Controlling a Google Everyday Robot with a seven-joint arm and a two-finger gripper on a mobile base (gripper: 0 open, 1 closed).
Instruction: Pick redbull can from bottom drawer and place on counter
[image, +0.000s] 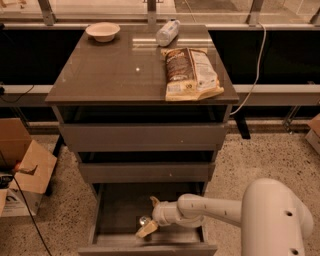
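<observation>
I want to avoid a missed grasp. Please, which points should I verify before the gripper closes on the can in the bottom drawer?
1. Bottom drawer pulled open: ok.
2. Gripper inside the drawer, at the redbull can: ok.
3. Jaws apart: ok.
4. Can centred between the jaws: cannot tell.
5. Counter has a bare area left of the chip bag: ok.
</observation>
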